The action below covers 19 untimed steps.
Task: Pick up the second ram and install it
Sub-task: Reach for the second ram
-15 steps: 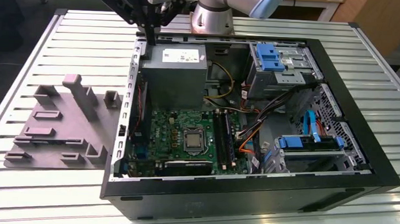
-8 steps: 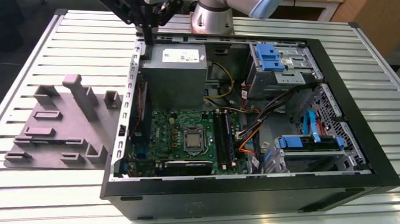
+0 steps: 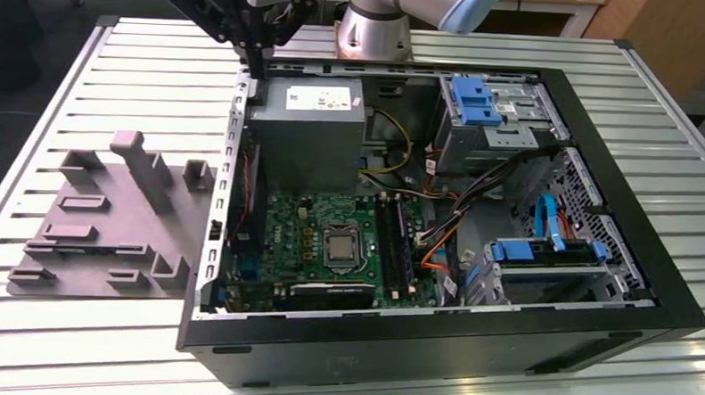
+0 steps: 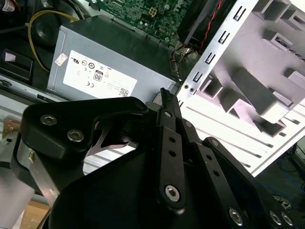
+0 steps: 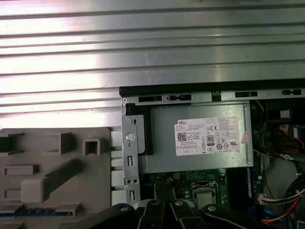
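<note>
**Clerk:** While the arm hangs over the table, what goes down as item one?

**Checker:** Item 1, gripper (image 3: 258,68): black, two-fingered, pointing downward. In the exterior view it sits at eleven o'clock from the middle of the computer case (image 3: 441,344), above the case's far corner. State: clenched. The fingertips (image 4: 164,96) come together to a single point in the second wrist view.

**Clerk:** Item two?

**Checker:** Item 2, second ram (image 5: 45,210): a thin bluish strip in the first wrist view, lying lengthwise in a groove of the grey fixture (image 3: 125,241). It is apart from the gripper and not grasped.

**Clerk:** Location of that fixture?

**Checker:** Item 3, as above: it rests on the slatted metal table (image 3: 72,346). In the exterior view it is at nine o'clock from the case, just beside the side wall. Upright posts stand toward twelve o'clock and shallow pockets lie toward six.

**Clerk:** Contents of the case?

**Checker:**
- Item 4, power supply (image 3: 302,133): a grey box with a white label, at twelve o'clock of the motherboard (image 3: 291,239).
- Item 5, processor socket (image 3: 342,247): mid-board.
- Item 6, memory slots (image 3: 393,239): narrow and black, at three o'clock of the socket, running from twelve to six. I cannot tell whether a stick sits in them.
- Item 7, upper blue drive caddy (image 3: 474,100): at one o'clock of the case.
- Item 8, lower blue drive caddy (image 3: 541,252): at four o'clock.
</note>
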Tool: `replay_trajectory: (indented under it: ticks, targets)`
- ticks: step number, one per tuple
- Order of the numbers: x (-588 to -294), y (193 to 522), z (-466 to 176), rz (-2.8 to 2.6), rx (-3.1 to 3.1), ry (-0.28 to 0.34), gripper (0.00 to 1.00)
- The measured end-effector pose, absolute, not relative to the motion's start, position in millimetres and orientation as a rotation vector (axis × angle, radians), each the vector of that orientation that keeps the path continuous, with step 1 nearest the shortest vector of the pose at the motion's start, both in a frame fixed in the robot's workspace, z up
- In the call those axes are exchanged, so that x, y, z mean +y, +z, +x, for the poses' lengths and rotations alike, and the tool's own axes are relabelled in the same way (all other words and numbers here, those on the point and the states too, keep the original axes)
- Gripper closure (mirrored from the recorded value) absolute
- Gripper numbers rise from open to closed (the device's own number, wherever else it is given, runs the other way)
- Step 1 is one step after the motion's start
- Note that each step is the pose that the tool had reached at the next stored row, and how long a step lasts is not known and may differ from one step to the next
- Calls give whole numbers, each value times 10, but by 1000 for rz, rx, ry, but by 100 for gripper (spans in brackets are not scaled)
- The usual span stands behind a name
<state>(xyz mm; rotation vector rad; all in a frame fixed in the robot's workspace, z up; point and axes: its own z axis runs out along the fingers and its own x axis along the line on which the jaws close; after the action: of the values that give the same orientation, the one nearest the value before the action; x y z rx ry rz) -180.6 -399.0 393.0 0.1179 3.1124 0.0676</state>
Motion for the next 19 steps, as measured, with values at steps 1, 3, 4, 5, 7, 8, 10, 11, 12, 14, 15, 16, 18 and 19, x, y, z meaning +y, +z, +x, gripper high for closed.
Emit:
replay_trajectory:
  ticks: [1, 3, 4, 5, 7, 8, 10, 11, 12, 14, 15, 16, 18, 19]
  targets:
    - [-3989, 3930, -1814, 118, 3112, 68, 89]
    - [-3989, 3930, -1826, 118, 3112, 68, 89]
    - [-3989, 3930, -1832, 118, 3112, 68, 89]
    - [-3989, 3930, -1839, 118, 3112, 68, 89]
    - [-3989, 3929, -1852, 118, 3112, 68, 89]
    - [-3989, 3930, -1858, 118, 3112, 68, 89]
    - [-3990, 3930, -1871, 118, 3112, 68, 89]
    - [-3989, 3929, -1877, 118, 3112, 68, 89]
    - [-3989, 3929, -1885, 118, 3112, 68, 89]
    - [-3989, 3929, -1898, 118, 3112, 68, 89]
    - [-3989, 3929, -1904, 118, 3112, 68, 89]
    - [-3989, 3929, -1911, 118, 3112, 68, 89]
    - [-3989, 3929, -1924, 118, 3112, 68, 89]
    - [-3989, 3929, -1930, 118, 3112, 68, 89]
